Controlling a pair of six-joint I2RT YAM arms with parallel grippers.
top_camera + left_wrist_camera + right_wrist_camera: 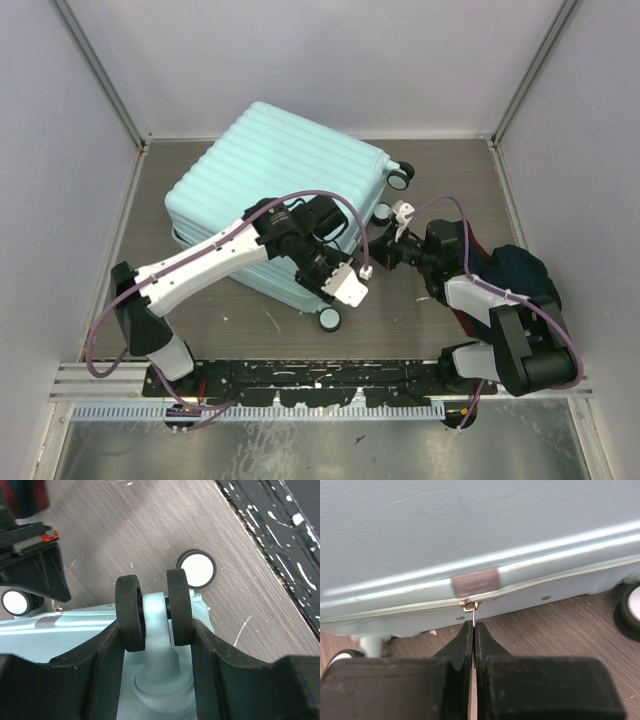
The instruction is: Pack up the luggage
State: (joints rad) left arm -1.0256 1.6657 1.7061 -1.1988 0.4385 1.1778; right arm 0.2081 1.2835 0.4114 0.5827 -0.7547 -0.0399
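Observation:
The luggage [270, 170], a pale mint-blue ribbed suitcase, lies flat and closed on the table. My left gripper [345, 285] reaches over its near right corner. In the left wrist view the left gripper [156, 625] is shut on a twin black caster wheel [131, 612], with a finger pressing each outer side. My right gripper [385, 250] is at the suitcase's right side. In the right wrist view the right gripper [472, 625] is shut on the thin metal zipper pull [474, 614], which hangs from the gold slider [469, 605] on the seam.
A dark navy bundle of cloth [515, 275] lies at the right beneath the right arm. Other suitcase wheels [328, 319] [399, 177] stick out at the corners. Grey walls enclose the table, and a black rail [320, 375] runs along the near edge.

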